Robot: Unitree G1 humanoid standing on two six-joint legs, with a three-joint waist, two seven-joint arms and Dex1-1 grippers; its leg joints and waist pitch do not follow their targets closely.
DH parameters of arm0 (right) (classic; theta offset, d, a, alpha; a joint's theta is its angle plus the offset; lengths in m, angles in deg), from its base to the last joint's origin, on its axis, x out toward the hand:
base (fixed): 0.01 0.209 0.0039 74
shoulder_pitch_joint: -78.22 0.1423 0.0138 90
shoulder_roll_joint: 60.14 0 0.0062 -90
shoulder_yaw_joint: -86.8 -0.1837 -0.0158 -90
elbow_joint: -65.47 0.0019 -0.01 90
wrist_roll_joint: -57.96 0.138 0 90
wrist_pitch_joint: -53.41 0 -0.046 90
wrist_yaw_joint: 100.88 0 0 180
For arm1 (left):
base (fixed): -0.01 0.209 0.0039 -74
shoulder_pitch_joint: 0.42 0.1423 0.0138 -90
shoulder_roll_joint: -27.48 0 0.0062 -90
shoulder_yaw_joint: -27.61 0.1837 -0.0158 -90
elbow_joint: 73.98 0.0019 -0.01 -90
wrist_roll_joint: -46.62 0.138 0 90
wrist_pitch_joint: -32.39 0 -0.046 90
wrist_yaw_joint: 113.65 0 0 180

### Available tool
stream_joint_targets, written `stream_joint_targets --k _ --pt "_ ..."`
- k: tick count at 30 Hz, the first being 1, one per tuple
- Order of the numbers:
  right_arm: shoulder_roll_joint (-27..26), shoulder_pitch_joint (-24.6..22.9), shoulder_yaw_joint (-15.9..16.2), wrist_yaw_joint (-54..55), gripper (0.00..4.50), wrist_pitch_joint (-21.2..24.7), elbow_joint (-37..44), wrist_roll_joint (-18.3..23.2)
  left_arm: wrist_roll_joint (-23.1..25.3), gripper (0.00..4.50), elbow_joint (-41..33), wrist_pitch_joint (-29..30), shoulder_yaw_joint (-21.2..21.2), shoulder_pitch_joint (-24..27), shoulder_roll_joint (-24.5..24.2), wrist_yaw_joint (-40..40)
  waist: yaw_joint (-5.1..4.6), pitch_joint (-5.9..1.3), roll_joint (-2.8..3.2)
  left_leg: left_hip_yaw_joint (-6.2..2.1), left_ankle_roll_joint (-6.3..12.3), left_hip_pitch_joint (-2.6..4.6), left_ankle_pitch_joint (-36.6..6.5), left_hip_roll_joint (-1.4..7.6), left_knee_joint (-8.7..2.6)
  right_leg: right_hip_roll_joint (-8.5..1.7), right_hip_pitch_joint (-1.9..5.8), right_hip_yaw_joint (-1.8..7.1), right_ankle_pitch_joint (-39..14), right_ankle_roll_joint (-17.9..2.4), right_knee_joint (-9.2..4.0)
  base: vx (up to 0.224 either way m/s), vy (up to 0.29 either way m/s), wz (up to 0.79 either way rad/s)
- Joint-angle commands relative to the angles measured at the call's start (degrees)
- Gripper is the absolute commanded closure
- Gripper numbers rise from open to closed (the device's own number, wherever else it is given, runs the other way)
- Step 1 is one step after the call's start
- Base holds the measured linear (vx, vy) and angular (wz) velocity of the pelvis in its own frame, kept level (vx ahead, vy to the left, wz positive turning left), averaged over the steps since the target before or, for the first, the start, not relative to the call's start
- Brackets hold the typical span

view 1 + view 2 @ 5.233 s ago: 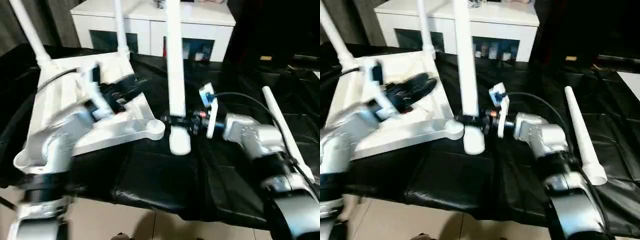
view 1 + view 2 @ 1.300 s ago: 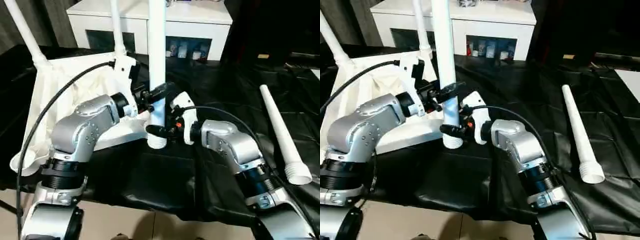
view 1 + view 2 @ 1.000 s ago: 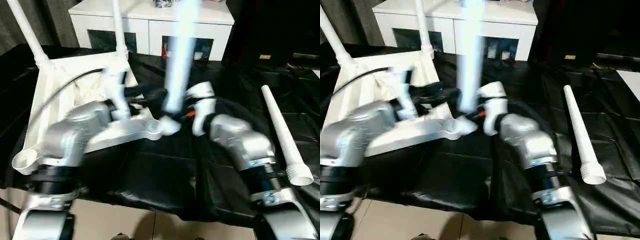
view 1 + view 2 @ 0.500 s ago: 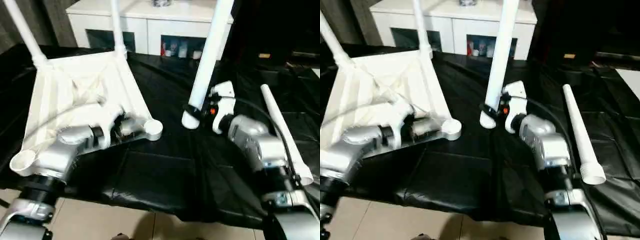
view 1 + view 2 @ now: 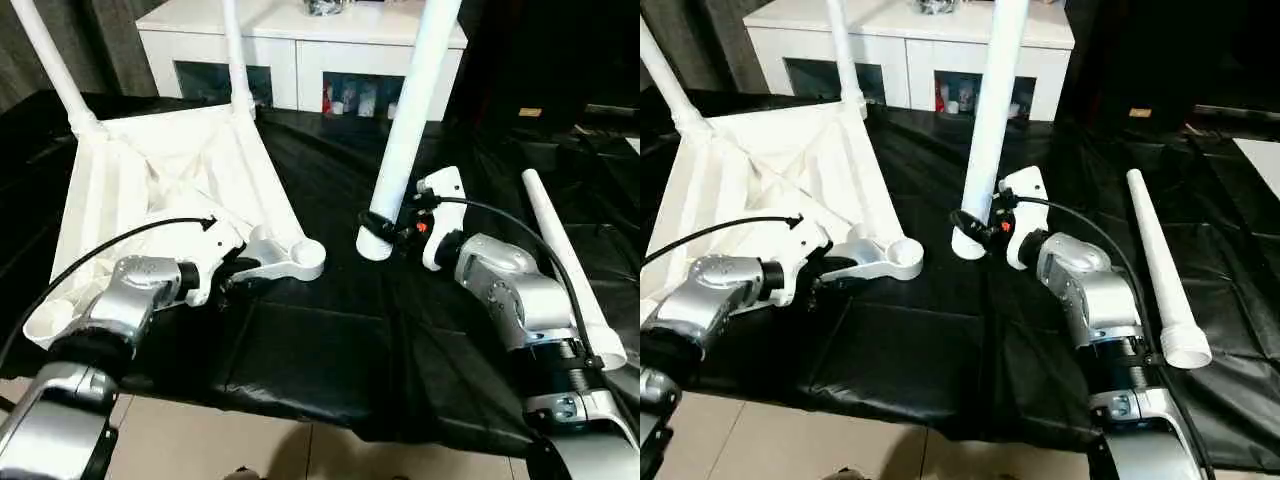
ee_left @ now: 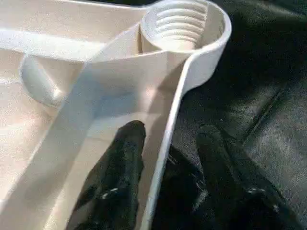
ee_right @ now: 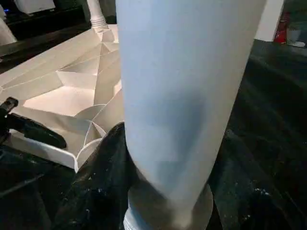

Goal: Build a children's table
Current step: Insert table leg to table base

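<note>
The right gripper point(image 5: 385, 225) is clamping a leg point(image 5: 408, 125) upright beside the empty corner socket point(image 5: 304, 258), while the left gripper point(image 6: 165, 143), part-open, is straddling the upturned tabletop's point(image 5: 150, 190) rim; a loose brace is risking cross-threading or a slipping top.

Upturned table top point(image 5: 170, 190) lies toward the tabletop's point(image 5: 330, 360) left edge, two legs point(image 5: 236, 60) standing in its far corner sockets. Left hand point(image 6: 165, 158) straddles its near-right rim beside an open socket point(image 5: 303, 258). Right of this, the right hand point(image 5: 385, 228) holds a third leg point(image 5: 408, 120) upright. A fourth leg point(image 5: 570, 265) lies near the right edge; a cabinet point(image 5: 300, 50) stands behind the far edge.
</note>
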Motion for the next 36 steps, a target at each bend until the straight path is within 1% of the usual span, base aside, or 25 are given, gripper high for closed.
stream_joint_targets --k 1,5,6,8,9,10,11,13,14,15,21,22,24,25,26,27,28,29,30,31,32,33,34,35,36 --pt "0.5 -0.4 0.7 -0.8 2.62 0.7 2.2 1.0 0.7 2.78 1.4 0.0 -0.4 -1.4 -0.3 1.1 -0.20 -4.27 1.05 -0.04 -2.65 0.97 -12.6 0.68 -4.96 -2.40 3.94 1.46 -4.5 -13.5 -4.19 0.000 0.000 0.00" --pt "0.6 -0.6 1.0 -1.5 2.62 0.9 2.6 0.9 0.8 3.09 2.9 1.4 -0.6 -2.4 -0.3 2.7 -0.15 -4.26 0.92 -0.05 -2.52 0.97 -12.3 0.70 -5.00 -2.43 4.03 1.53 -4.7 -13.6 -4.19 0.000 0.000 0.00" --pt "0.6 -0.6 1.0 -1.5 2.62 1.0 2.6 0.9 0.8 3.19 2.9 1.4 -0.7 -2.4 -0.2 2.7 -0.16 -4.27 0.78 -0.02 -2.41 0.97 -12.0 0.66 -4.99 -2.39 4.04 1.54 -4.6 -13.6 -4.23 0.000 0.000 0.00" --pt "0.5 -0.5 1.3 -1.8 2.62 1.0 2.5 0.8 0.7 3.33 3.6 1.7 -1.1 -2.7 -0.1 3.4 -0.05 -4.24 0.92 0.02 -2.30 1.09 -12.2 0.70 -4.99 -2.42 3.88 1.55 -5.3 -13.6 -4.34 0.000 0.000 0.00" --pt "0.4 -0.5 1.3 -1.9 2.62 1.0 2.4 0.8 0.5 3.33 3.6 1.7 -1.2 -2.7 -0.1 3.8 -0.01 -4.16 0.82 0.03 -2.32 1.11 -12.6 0.75 -5.07 -2.40 3.83 1.55 -6.0 -13.6 -4.43 0.000 0.000 0.00" --pt "0.4 -0.5 1.3 -1.9 2.62 1.0 2.4 0.8 0.5 3.50 3.6 1.7 -1.2 -2.7 -0.1 3.8 0.07 -4.19 0.88 0.02 -2.34 1.14 -12.6 0.75 -5.07 -2.42 3.81 1.56 -6.2 -13.6 -4.44 0.000 0.000 0.00" --pt "0.4 -0.5 1.4 -2.1 2.62 1.0 2.4 0.7 0.2 3.50 3.7 2.0 -1.5 -2.7 0.0 4.4 0.15 -4.17 0.84 -0.03 -2.36 1.11 -12.7 0.85 -5.15 -2.49 3.81 1.58 -6.6 -13.6 -4.40 0.000 0.000 0.00" --pt "0.6 -0.6 1.5 -2.5 2.62 1.1 2.4 0.7 0.0 3.66 3.6 2.4 -1.6 -2.6 -0.1 5.7 0.15 -4.14 0.81 -0.07 -2.46 1.00 -12.5 0.89 -5.23 -2.46 3.82 1.54 -6.1 -13.6 -4.33 0.000 0.000 0.00" --pt "0.6 -0.6 1.5 -2.5 2.62 1.1 2.4 0.7 0.0 3.66 3.6 2.5 -1.6 -2.6 -0.1 5.7 0.11 -4.23 0.79 -0.10 -2.43 0.93 -12.0 0.84 -5.20 -2.47 3.95 1.52 -5.1 -13.6 -4.16 0.000 0.000 0.00" --pt "0.7 -0.6 1.9 -2.9 2.62 1.2 2.5 0.5 0.5 3.75 2.7 2.7 -0.9 -1.9 -0.5 6.8 0.12 -4.25 0.69 -0.08 -2.29 0.89 -11.5 0.79 -5.16 -2.49 3.98 1.54 -4.4 -13.7 -4.18 0.000 0.000 0.00" --pt "1.1 -0.9 2.0 -3.3 2.62 1.6 3.1 0.6 2.8 3.85 0.5 2.6 1.2 -0.1 -1.3 8.4 0.18 -4.25 0.83 -0.01 -1.89 0.97 -10.9 0.93 -5.20 -2.54 3.93 1.53 -3.0 -14.0 -4.07 0.000 0.000 0.00" --pt "1.0 -0.9 1.9 -3.3 2.62 1.9 3.4 0.8 3.8 3.85 -0.9 2.2 1.9 0.8 -1.3 7.9 0.19 -4.26 0.88 -0.05 -1.91 0.94 -11.0 1.00 -5.23 -2.61 3.98 1.54 -3.0 -14.0 -4.07 0.000 0.000 0.00" --pt "0.6 -1.0 1.3 -2.8 2.62 3.4 4.8 1.8 3.5 3.87 -6.8 4.4 2.5 3.7 0.0 6.8 0.15 -4.18 0.97 -0.06 -2.03 0.97 -11.4 1.17 -5.34 -2.65 3.97 1.56 -3.1 -14.1 -4.11 0.000 0.000 0.00" --pt "0.6 -1.0 1.3 -2.8 2.62 3.5 5.0 1.8 3.3 3.87 -7.3 4.7 2.5 3.9 0.2 6.7 0.13 -4.21 0.97 -0.08 -1.98 1.00 -11.4 1.19 -5.32 -2.66 4.01 1.55 -2.9 -14.1 -4.05 0.000 0.000 0.00" --pt "0.5 -1.3 1.3 -3.0 2.62 4.7 6.1 2.4 2.2 3.89 -12.9 8.0 2.9 6.1 1.5 5.9 0.17 -4.24 1.05 0.02 -1.85 1.14 -11.6 1.21 -5.31 -2.57 3.91 1.54 -3.1 -14.2 -4.09 0.000 0.000 0.00" --pt "0.6 -1.5 1.4 -3.1 2.62 5.0 6.5 2.5 1.9 3.90 -14.8 9.1 3.1 6.8 1.9 5.8 0.18 -4.14 0.95 0.03 -1.58 1.05 -11.2 1.28 -5.36 -2.52 3.87 1.52 -2.8 -14.4 -4.14 0.000 0.000 0.00" --pt "0.6 -1.8 1.5 -3.4 2.62 5.7 7.2 2.9 1.5 3.91 -17.9 11.2 3.5 8.2 2.7 5.3 0.24 -4.11 1.02 0.11 -1.51 1.21 -11.6 1.31 -5.36 -2.52 3.74 1.50 -3.4 -14.5 -4.19 0.000 0.000 0.00" --pt "0.7 -2.0 1.7 -3.8 2.62 6.4 7.9 3.3 1.2 3.91 -20.2 12.9 4.0 9.2 3.7 4.3 0.33 -3.92 1.02 0.15 -1.28 1.28 -12.6 1.34 -5.46 -2.57 3.67 1.53 -5.6 -14.4 -4.49 0.000 0.000 0.00" --pt "0.9 -2.4 2.0 -4.4 2.62 7.5 8.9 3.7 1.2 3.93 -22.7 15.1 4.4 10.3 5.1 2.5 0.42 -3.66 1.12 0.19 -1.25 1.51 -14.0 1.46 -5.67 -2.57 3.51 1.58 -8.3 -14.0 -4.86 0.000 0.000 0.00" --pt "0.9 -2.4 2.0 -4.4 2.62 7.5 8.9 3.7 1.2 3.94 -22.7 15.1 4.4 10.3 5.1 2.5 0.39 -3.69 1.07 0.26 -1.21 1.63 -14.3 1.47 -5.63 -2.55 3.59 1.63 -9.1 -13.8 -4.90 0.000 0.000 0.00" --pt "1.2 -2.7 2.4 -5.0 2.62 8.4 9.7 4.1 1.8 3.94 -24.1 16.4 4.5 11.0 6.3 0.7 0.53 -3.78 1.05 0.26 -0.94 1.60 -14.0 1.37 -5.59 -2.56 3.68 1.72 -10.3 -13.3 -5.06 0.000 0.000 0.00" --pt "1.4 -3.0 2.6 -5.4 2.62 9.0 10.3 4.3 2.2 3.95 -24.8 17.1 4.5 11.4 7.0 -0.5 0.64 -3.75 0.89 0.32 -0.63 1.45 -13.5 1.23 -5.59 -2.54 3.62 1.78 -11.5 -12.6 -5.29 0.000 0.000 0.00" --pt "1.6 -3.2 2.9 -5.7 2.62 9.6 10.9 4.6 2.5 3.95 -25.4 18.1 4.3 11.8 7.6 -1.6 0.69 -3.75 0.85 0.29 -0.61 1.37 -13.3 1.23 -5.64 -2.58 3.70 1.79 -12.1 -12.2 -5.30 0.000 0.000 0.00" --pt "2.0 -3.5 3.4 -6.3 2.62 10.3 11.5 4.8 2.9 3.95 -25.4 18.8 3.8 11.8 8.5 -3.5 0.67 -3.66 0.93 0.20 -0.71 1.18 -13.3 1.24 -5.74 -2.59 3.71 1.76 -13.4 -11.4 -5.39 0.000 0.000 0.00" --pt "2.3 -3.7 3.8 -6.6 2.62 10.8 12.0 5.0 3.2 3.95 -26.1 19.9 3.3 12.0 9.0 -5.0 0.65 -3.61 0.91 0.13 -0.84 1.18 -13.8 1.18 -5.82 -2.60 3.73 1.76 -15.2 -10.5 -5.64 0.000 0.000 0.00"
